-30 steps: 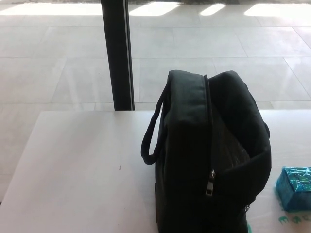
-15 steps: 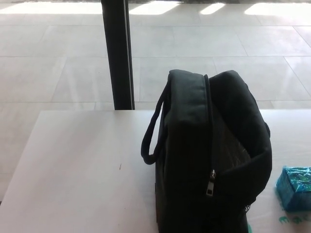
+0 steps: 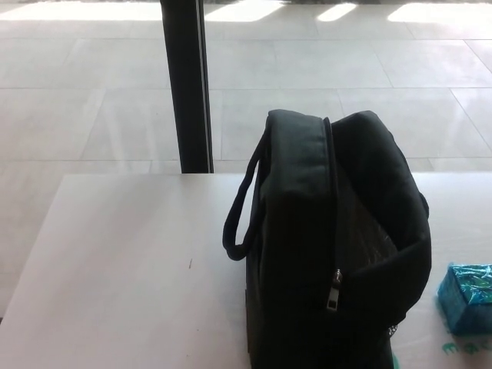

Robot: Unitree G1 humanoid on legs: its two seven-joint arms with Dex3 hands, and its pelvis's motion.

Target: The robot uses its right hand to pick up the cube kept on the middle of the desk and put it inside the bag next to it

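A black bag [image 3: 330,246] stands upright on the white desk [image 3: 123,269], its zipper running down the front and a carry handle [image 3: 237,215] hanging off its left side. The bag's top gapes open toward the right. A shiny teal cube [image 3: 467,298] rests on the desk at the right edge of the head view, a short way right of the bag. Neither of my hands shows.
A black vertical post [image 3: 186,84] rises behind the desk's far edge. Beyond lies a pale tiled floor [image 3: 77,100] with bright patches of light. Small teal marks [image 3: 461,347] lie on the desk below the cube.
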